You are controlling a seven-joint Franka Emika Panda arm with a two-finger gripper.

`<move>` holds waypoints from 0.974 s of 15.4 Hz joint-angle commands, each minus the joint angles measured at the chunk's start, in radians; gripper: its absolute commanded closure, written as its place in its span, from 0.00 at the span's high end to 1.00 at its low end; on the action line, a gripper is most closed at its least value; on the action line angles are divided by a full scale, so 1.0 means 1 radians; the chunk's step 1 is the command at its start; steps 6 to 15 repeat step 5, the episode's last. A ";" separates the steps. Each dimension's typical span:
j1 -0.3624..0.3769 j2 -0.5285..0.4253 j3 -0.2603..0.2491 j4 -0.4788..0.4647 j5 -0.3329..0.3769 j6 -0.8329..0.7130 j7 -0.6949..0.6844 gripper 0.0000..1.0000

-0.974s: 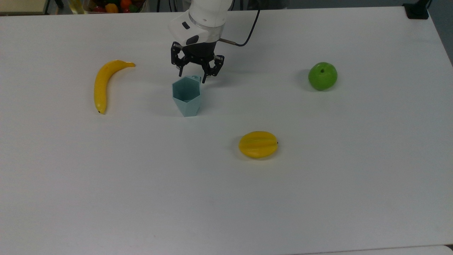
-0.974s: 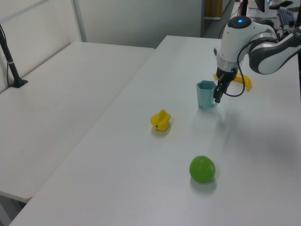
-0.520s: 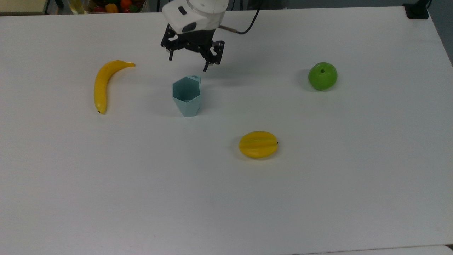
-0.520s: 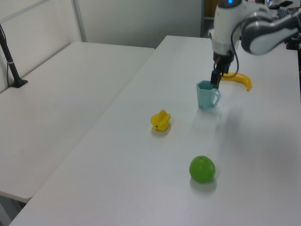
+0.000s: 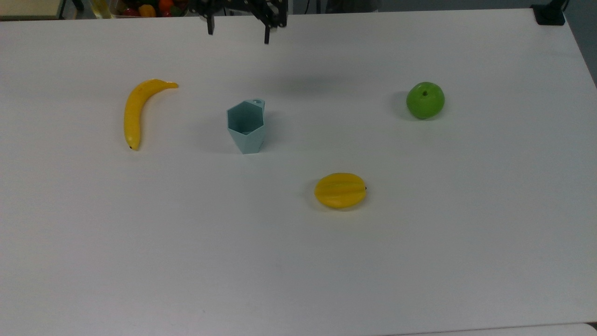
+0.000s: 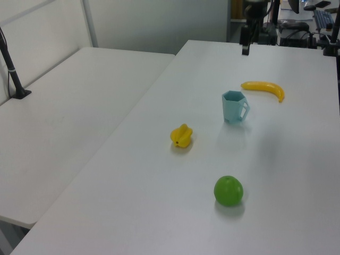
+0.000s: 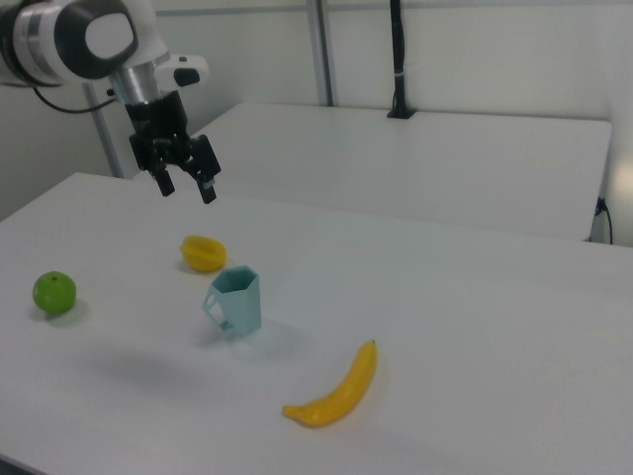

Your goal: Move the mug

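Observation:
The pale teal faceted mug (image 5: pixel 246 126) stands upright on the white table (image 5: pixel 298 261), its small handle tab pointing toward the top view's upper edge. It also appears in the left view (image 6: pixel 232 107) and the right view (image 7: pixel 237 300). My gripper (image 5: pixel 238 33) hangs high above the table, well clear of the mug, at the top view's upper edge. In the right view the gripper (image 7: pixel 188 190) is open, fingers spread wide with nothing between them, up and to the left of the mug. The left view has the gripper (image 6: pixel 246 48) beyond the mug.
A banana (image 5: pixel 135 109) lies to the top view's left of the mug, a green apple (image 5: pixel 425 100) far to its right, and a yellow ribbed fruit (image 5: pixel 340 190) toward the lower right. A second white table (image 6: pixel 64 117) adjoins on the left view's left.
The gripper has risen from beside the mug's handle and drawn back toward the top view's upper edge, staying open. The mug has not moved.

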 commanded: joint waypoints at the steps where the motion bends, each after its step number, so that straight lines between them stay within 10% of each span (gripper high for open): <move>1: 0.003 -0.042 -0.054 0.035 0.053 -0.113 -0.137 1.00; 15: 0.011 -0.063 -0.080 0.028 0.054 -0.131 -0.137 1.00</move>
